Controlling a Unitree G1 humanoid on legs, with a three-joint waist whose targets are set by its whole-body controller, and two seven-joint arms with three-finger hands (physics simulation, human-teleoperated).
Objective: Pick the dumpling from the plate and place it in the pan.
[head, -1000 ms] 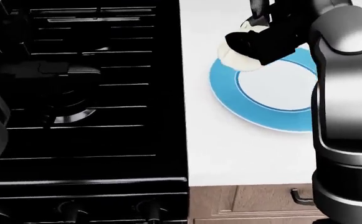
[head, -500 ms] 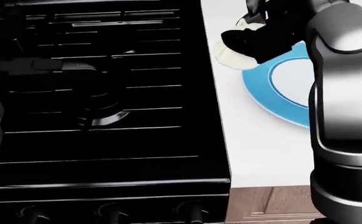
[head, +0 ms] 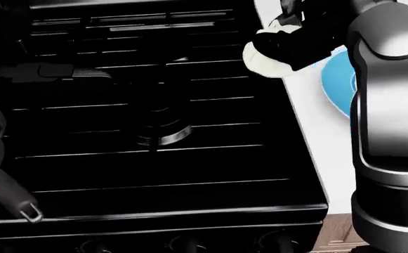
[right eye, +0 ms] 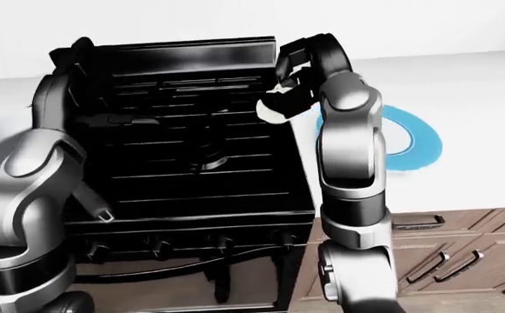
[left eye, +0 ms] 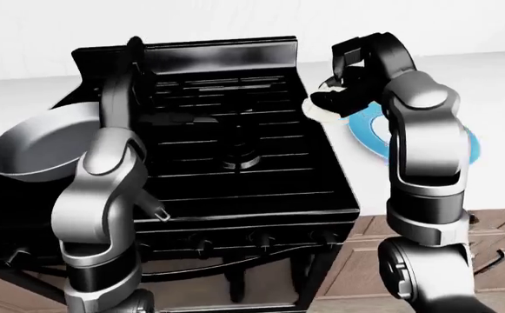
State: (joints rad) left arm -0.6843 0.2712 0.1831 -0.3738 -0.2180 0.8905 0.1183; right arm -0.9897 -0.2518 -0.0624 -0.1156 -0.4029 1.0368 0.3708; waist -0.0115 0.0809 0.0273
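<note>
White countertop runs past a black stove [left eye: 226,150], and at the far left of the left-eye view I see one pan [left eye: 39,147] beside my left arm, whose hand I cannot make out. Further right, my right hand [head: 295,45] is closed round the single dumpling [head: 263,60], over the stove's right edge, clear of the one plate [right eye: 413,140]. I judge this the carry; next comes moving the pan onto the stove, beneath my right hand.
</note>
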